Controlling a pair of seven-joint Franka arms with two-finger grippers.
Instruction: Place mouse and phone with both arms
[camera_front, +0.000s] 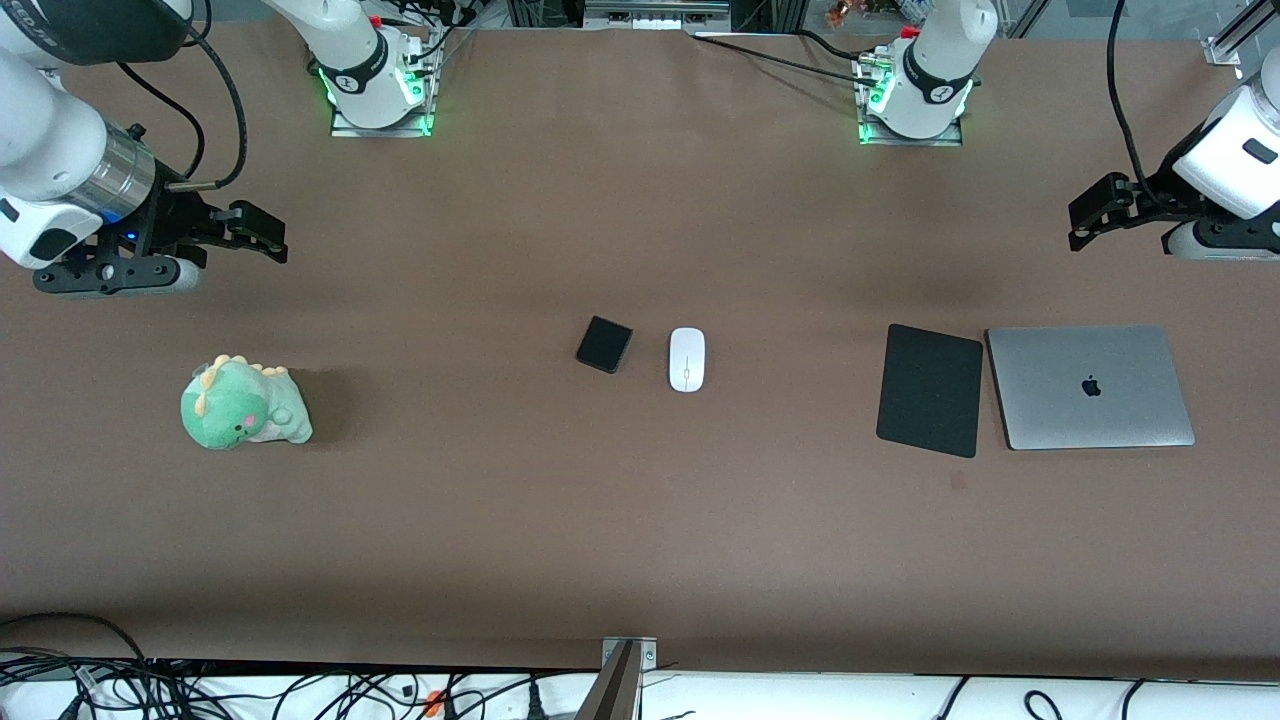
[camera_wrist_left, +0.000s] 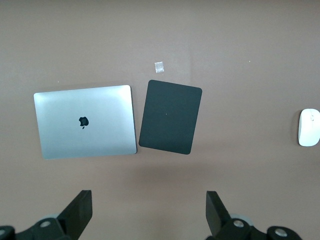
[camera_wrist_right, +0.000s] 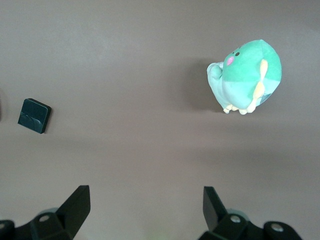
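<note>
Both arms wait, raised at table ends. Right gripper (camera_front: 262, 232) over bare table at right arm's end, fingers spread wide, holding nothing. Left gripper (camera_front: 1092, 212) over table at left arm's end, also wide, nothing held.

Mouse (camera_front: 687, 359) at table centre, long axis running toward front camera. Phone (camera_front: 604, 344) just beside it on right arm's side, apart, turned slightly askew.

Left wrist view alone shows small pale scrap (camera_wrist_left: 159, 67) near mouse pad (camera_wrist_left: 170, 116), laptop (camera_wrist_left: 85, 121) beside pad. Right wrist view shows green plush (camera_wrist_right: 245, 76), phone.
</note>
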